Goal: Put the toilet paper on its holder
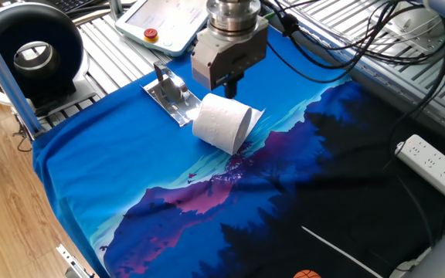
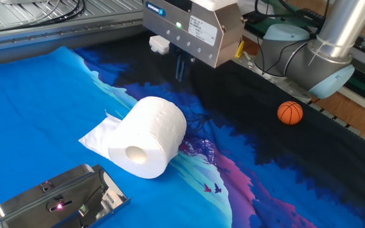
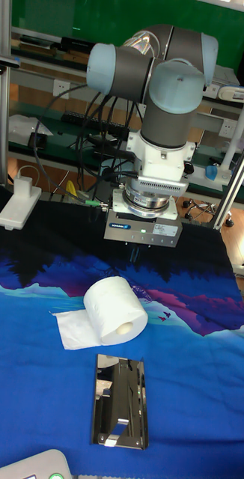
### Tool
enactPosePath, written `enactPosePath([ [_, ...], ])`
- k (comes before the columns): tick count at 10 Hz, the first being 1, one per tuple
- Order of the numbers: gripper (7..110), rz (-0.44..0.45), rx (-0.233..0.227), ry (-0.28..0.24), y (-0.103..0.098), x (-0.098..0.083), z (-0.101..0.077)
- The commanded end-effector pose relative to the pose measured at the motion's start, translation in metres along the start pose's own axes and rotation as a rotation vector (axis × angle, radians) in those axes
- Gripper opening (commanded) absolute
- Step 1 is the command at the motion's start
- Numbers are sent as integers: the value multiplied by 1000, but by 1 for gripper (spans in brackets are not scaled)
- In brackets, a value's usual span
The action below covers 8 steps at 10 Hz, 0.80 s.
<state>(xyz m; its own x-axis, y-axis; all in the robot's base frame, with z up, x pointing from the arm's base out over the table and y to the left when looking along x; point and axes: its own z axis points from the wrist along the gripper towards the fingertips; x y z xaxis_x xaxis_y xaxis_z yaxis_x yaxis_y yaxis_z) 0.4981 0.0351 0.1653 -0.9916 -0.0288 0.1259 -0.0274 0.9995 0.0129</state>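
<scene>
Since the toilet paper roll point(image 2: 147, 144) looks light and squashy, the gripper point(image 2: 180, 66), fingers seemingly together, should pinch its sides gently.

The toilet paper point(image 2: 146, 144) lies on the cloth point(image 2: 37, 107) between the holder point(image 2: 62, 201) and the hand point(image 2: 180, 68) above.

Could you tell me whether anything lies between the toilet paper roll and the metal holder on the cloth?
Nothing does: in the tall fixed view only bare blue cloth separates the toilet paper from the holder.
</scene>
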Motion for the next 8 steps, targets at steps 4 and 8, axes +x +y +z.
enactPosePath([
  [4,7,-9,44,21,-11,6,-2],
  [8,7,-8,-5,-26,1,-6,-1],
])
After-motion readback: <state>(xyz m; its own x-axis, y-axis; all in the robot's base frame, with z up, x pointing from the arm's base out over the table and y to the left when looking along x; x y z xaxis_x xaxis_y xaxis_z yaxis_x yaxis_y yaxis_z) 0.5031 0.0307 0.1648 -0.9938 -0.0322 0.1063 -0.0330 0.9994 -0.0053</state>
